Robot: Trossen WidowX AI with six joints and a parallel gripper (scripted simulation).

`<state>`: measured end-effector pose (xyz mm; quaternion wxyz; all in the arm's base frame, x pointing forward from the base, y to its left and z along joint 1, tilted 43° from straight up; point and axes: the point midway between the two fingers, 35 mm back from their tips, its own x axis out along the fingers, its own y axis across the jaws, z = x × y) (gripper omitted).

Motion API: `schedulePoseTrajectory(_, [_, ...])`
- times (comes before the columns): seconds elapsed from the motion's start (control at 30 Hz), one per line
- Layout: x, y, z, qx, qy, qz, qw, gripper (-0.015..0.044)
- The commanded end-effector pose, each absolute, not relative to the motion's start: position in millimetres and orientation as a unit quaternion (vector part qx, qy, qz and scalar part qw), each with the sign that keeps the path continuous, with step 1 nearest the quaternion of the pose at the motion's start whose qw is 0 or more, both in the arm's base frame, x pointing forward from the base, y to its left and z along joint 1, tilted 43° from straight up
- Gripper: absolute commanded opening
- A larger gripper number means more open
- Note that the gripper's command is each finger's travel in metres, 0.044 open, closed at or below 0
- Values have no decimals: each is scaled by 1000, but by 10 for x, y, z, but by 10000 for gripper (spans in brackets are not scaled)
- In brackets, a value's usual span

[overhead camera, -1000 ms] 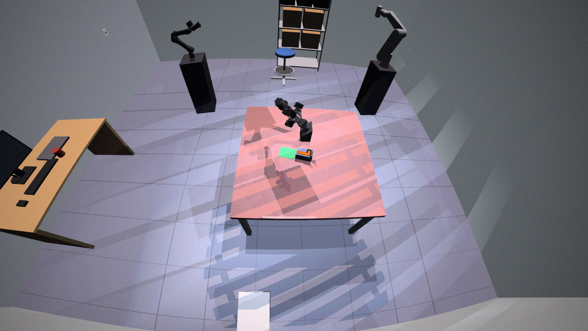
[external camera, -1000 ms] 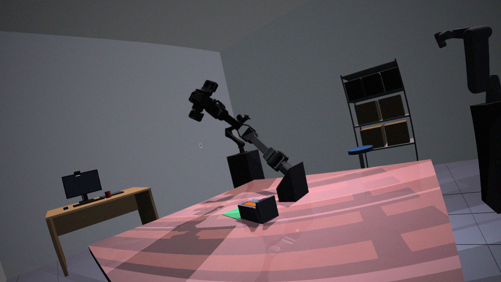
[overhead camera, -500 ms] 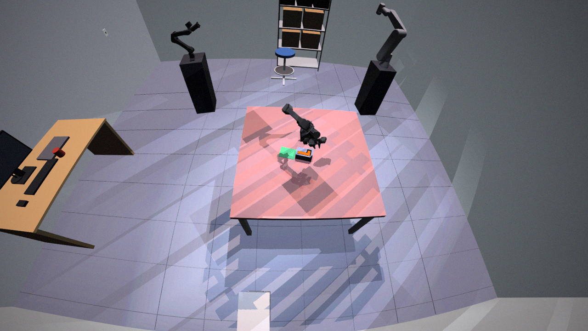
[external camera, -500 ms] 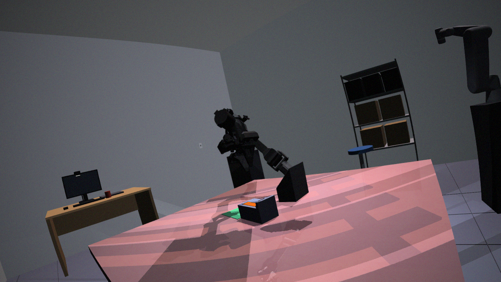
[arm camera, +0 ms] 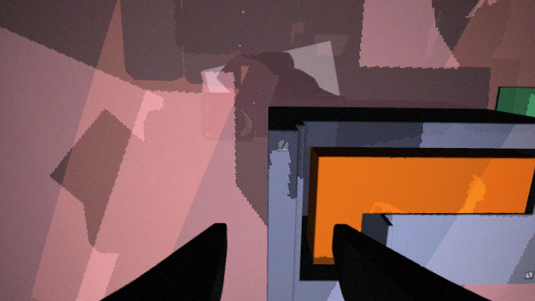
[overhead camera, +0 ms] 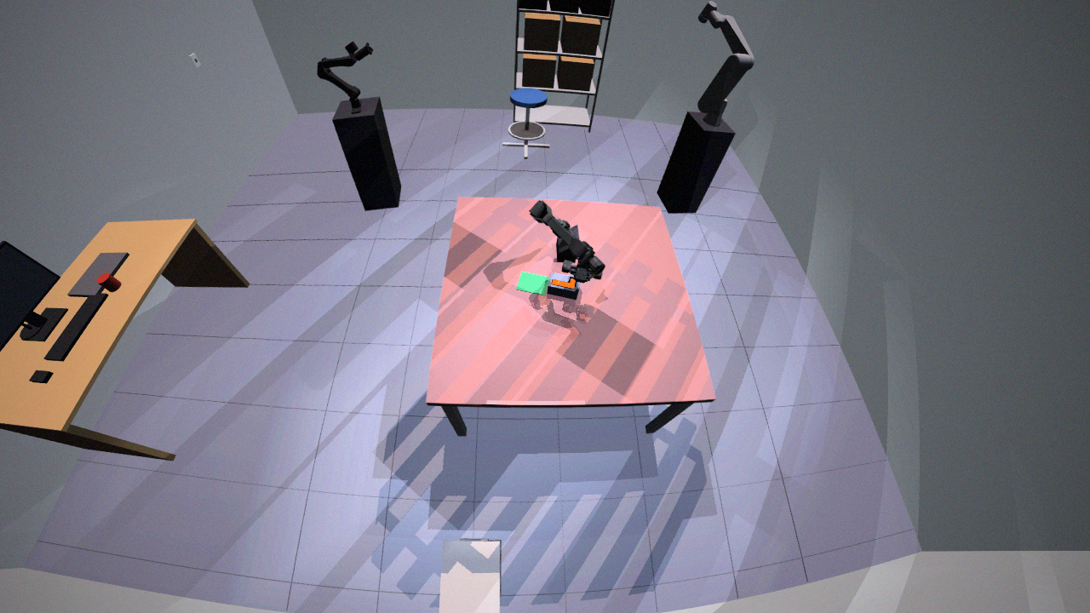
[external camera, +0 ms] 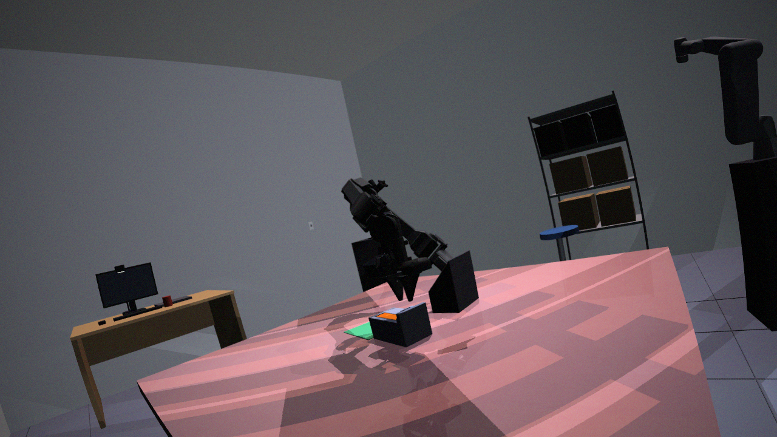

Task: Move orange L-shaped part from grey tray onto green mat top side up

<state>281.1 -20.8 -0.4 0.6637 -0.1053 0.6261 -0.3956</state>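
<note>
The gripper (arm camera: pixel 279 255) is held partly closed, with nothing between its fingers, above the grey tray (arm camera: pixel 281 196). The orange L-shaped part (arm camera: pixel 401 184) is seated flush in its pocket. One fingertip is seen over the part's short leg, the other beyond the tray's edge. A press landing on the rim would likely leave the part untipped. The green mat (overhead camera: pixel 531 283) lies just beside the tray.
</note>
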Motion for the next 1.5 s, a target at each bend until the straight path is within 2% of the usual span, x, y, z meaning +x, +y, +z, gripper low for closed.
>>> schedulePoseTrajectory(0.0, [2688,-468,-259,-114,633,-402,652,180])
schedulePoseTrajectory(1.47, [2648,-713,-542,-111,632,-400,654,180])
